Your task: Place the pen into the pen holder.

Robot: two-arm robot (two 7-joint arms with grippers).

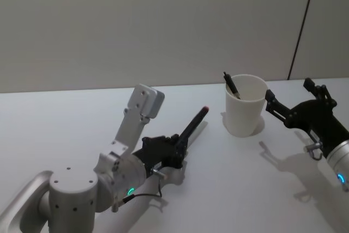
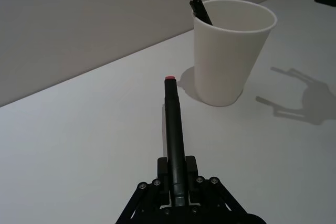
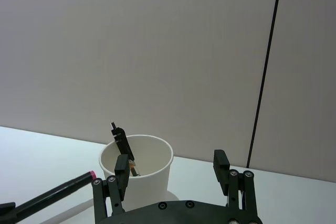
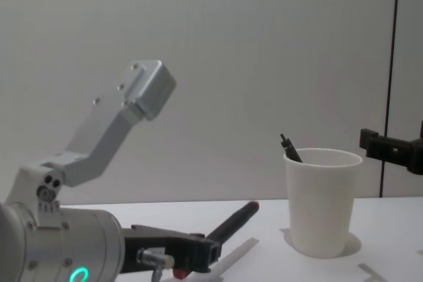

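A pen is being held short of the cup, on the cup's left.

The plain white desk [image 1: 65,124] is carrying one cup, with two grippers working over it. The left gripper [image 1: 179,147] is clamping its jaws on a slim black pen with a red tip [image 1: 193,126]. The pen is tilting up towards the white tapered paper cup [image 1: 245,107] with its tip clear of the rim, and its rear end is poking out below the jaws. The right gripper [image 1: 289,91] is hovering just to the right of the cup with its jaws spread wide, its arm cut off at the edge of the head view. A second black pen [image 1: 231,85] is leaning inside the cup, its lower part hidden by the wall. That makes two pens.
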